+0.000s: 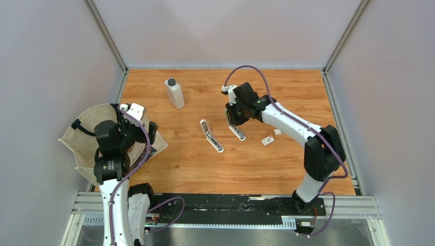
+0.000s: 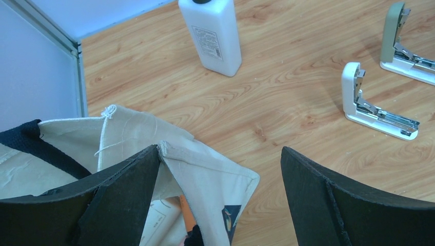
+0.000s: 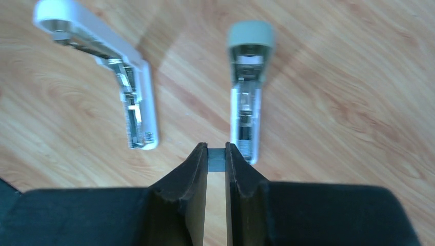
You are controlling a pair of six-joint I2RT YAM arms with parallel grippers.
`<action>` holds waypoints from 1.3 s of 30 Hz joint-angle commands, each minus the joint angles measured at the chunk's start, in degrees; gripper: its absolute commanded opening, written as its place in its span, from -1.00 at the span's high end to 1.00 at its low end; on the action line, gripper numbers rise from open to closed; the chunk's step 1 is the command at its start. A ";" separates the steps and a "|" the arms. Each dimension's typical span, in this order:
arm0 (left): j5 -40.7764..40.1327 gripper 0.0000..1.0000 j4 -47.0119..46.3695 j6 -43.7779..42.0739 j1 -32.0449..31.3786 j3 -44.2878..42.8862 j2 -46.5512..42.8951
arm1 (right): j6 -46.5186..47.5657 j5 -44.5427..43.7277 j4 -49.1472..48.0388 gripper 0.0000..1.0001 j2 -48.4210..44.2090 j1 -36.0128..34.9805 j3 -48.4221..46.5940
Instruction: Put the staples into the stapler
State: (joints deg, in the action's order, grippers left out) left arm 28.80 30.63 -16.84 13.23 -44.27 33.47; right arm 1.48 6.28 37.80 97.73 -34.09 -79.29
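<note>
Right tool [image 3: 216, 149] pinching perhaps staples [image 3: 216, 160], near end of grey-capped stapler [image 3: 247, 97]

The table [image 1: 287, 169] is orange-brown wood grain. The bottle [image 1: 175, 94] is white, dark-capped. There is a white stapler [image 1: 211, 136] and a sage-topped stapler [image 3: 247, 87]. The bag [image 1: 84, 138] is cream, navy-strapped. The black right gripper [image 3: 216, 152] holds a grey strip [image 3: 216, 162].

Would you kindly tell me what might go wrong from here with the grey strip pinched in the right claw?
The right claw pinches the grey strip only at its fingertips, so it may slip or twist. The strip sits just beside the narrow channel of the grey-capped stapler; lowering it may miss or nudge that stapler. The white stapler lies close by and might get bumped.
</note>
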 commanded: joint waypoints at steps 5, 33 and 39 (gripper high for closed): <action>-0.58 -0.91 2.68 0.14 0.92 1.47 0.54 | -11.49 -1.62 -9.58 0.66 1.05 -8.88 0.98; -0.32 -0.91 2.50 0.05 1.27 1.56 0.36 | -12.64 -8.83 -13.81 0.66 6.59 -16.89 6.78; -0.41 -0.91 2.41 -0.04 1.27 1.64 0.36 | -12.20 -8.83 -14.60 0.66 6.59 -17.15 7.04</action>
State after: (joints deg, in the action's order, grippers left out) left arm 28.40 29.95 -16.91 13.89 -43.86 33.47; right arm -11.57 -1.50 26.28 104.18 -50.72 -72.31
